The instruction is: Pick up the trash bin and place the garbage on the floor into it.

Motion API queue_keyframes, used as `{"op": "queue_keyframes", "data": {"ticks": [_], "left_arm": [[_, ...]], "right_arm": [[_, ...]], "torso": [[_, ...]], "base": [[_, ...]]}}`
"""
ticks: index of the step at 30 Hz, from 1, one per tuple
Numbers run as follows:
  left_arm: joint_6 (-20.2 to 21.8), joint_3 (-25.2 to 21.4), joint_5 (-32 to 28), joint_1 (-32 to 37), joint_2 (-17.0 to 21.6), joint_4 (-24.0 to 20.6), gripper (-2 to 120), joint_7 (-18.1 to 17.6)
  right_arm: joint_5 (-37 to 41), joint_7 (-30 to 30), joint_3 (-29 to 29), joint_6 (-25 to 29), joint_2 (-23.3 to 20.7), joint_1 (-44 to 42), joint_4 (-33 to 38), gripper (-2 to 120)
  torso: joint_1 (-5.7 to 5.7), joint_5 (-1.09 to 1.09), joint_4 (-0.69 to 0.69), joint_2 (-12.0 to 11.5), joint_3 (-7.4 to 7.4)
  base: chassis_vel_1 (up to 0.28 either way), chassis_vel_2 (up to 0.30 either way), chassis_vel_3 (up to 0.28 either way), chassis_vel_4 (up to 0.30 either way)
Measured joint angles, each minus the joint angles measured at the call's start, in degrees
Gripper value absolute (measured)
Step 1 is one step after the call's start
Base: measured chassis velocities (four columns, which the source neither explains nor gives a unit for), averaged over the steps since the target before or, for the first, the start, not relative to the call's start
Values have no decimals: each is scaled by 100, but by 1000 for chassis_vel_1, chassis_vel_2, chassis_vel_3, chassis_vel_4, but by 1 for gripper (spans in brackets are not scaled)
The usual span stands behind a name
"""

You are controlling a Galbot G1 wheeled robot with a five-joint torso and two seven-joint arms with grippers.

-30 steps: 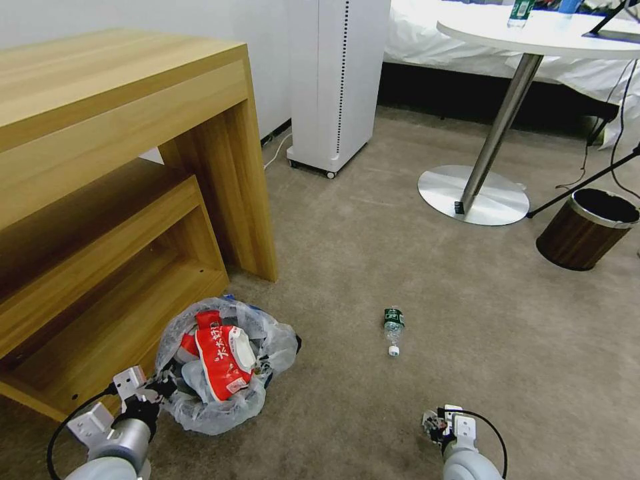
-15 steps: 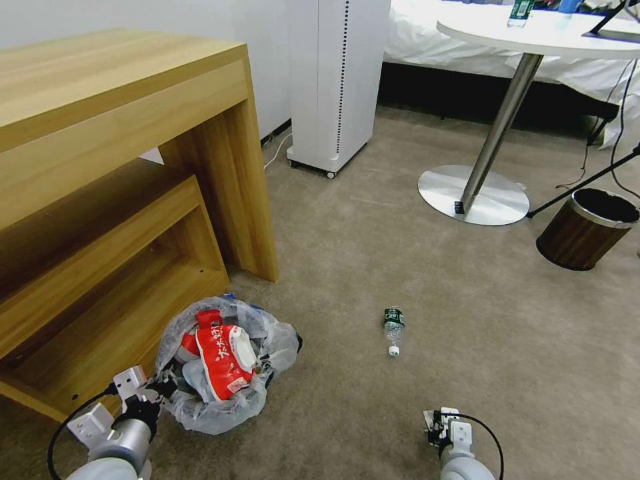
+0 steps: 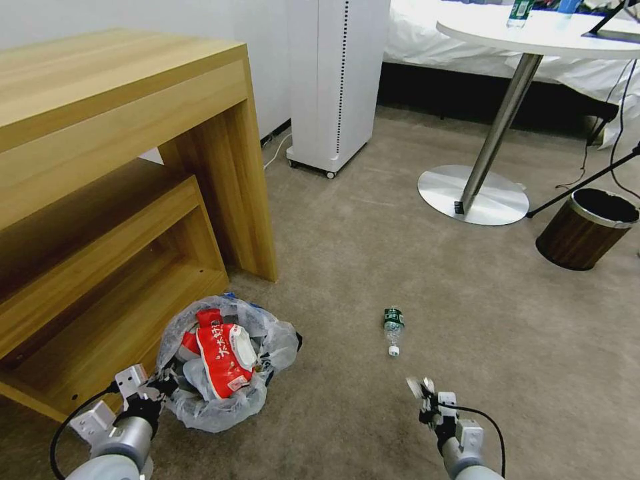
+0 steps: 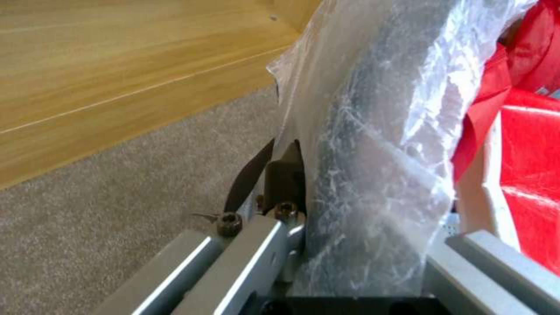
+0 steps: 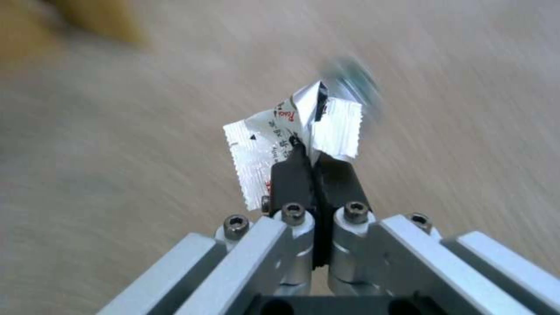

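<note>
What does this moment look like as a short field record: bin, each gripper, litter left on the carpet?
trash bin: on the floor beside the wooden desk, bag liner stuffed with red wrappers
left gripper: shut on the bin's lined rim
right gripper: shut on a silver foil wrapper, low over the carpet
litter left: green-label bottle lying ahead of the right gripper

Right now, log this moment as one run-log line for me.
left gripper: shut on trash bin rim | right gripper: shut on silver wrapper, above floor | clear bottle: lying on floor
</note>
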Motion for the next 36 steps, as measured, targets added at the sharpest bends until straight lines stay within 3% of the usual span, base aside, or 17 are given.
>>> {"op": "queue_keyframes", "data": {"ticks": [1, 3, 5, 7, 9, 15, 17, 19, 21, 26, 27, 30, 32, 34, 35, 36], "left_arm": [[0, 0, 0, 4, 0, -10, 0, -2], [0, 0, 0, 6, -2, -19, 0, -2], [0, 0, 3, 26, -5, -48, 0, -5], [1, 1, 5, 35, -7, -59, 0, -7], [9, 5, 11, 69, -22, -122, 0, -12], [30, 5, 19, 134, -28, -245, 0, -24], [44, 1, 27, 172, -35, -314, 0, -35], [51, 2, 29, 174, -35, -325, 0, -39], [95, 47, 31, 153, -11, -354, 0, -49], [117, 71, 45, 164, -8, -409, 0, -53], [124, 74, 65, 193, -34, -467, 0, -56], [140, 78, 115, 252, -117, -575, 0, -59], [140, 79, 129, 267, -136, -594, 0, -59], [143, 75, 183, 323, -208, -645, 0, -51], [143, 75, 183, 323, -208, -645, 0, -51], [142, 64, 211, 339, -245, -664, 0, -48]], "right_arm": [[-215, -499, 43, 454, -31, -26, -53, 0], [-320, -781, 54, 701, -54, -34, -71, 0], [-459, -1863, 1, 1372, -186, 8, 22, 0], [-459, -2116, -24, 1467, -222, 42, 78, 0], [-397, -2906, -225, 1706, -392, 316, 415, 0], [-52, -3230, -772, 1493, -776, 986, 1287, 0], [299, -3016, -1123, 1049, -990, 1530, 1893, 0], [431, -2919, -1209, 883, -1041, 1672, 2059, 0], [961, -2461, -1603, 340, -1211, 2192, 2611, 0], [1398, -1881, -2254, -143, -1238, 2992, 2949, 0], [1714, -1371, -2841, -454, -1106, 3748, 3125, 0], [2348, -412, -3696, -1054, -579, 4767, 3346, 0], [2447, -249, -3842, -1135, -460, 4927, 3361, 0], [2866, 529, -4328, -1502, 15, 5464, 3340, 0], [2866, 529, -4328, -1502, 15, 5464, 3340, 0], [3087, 922, -4488, -1719, 178, 5655, 3333, 0]], "torso": [[0, 0, 0, 0, 0], [0, 0, 0, 0, 0], [0, 0, -1, 0, 0], [0, 0, -1, 0, 0], [0, 1, 0, 0, 0], [0, 0, 0, 0, 0], [0, 0, 1, 0, 0], [0, 0, 1, 0, 1], [0, -1, 0, 0, 0], [0, -1, -3, 0, 1], [0, 0, 0, 0, 1], [0, 0, 1, 0, 1], [0, 0, 1, 0, 1], [0, 0, 2, 0, 1], [0, 0, 2, 0, 1], [0, -2, 1, 0, 1]], "base": [[0, 0, 0, 0], [0, 0, 0, 0], [0, 0, 0, 0], [0, 0, 0, 0], [0, 0, 0, 0], [0, 0, 0, 0], [0, 0, 0, 0], [0, 0, 0, 0], [0, 0, 0, 0], [0, 0, 0, 0], [0, 0, 0, 0], [0, 0, 0, 0], [0, 0, 0, 0], [0, 0, 0, 0], [0, 0, 0, 0], [0, 0, 0, 0]]}}
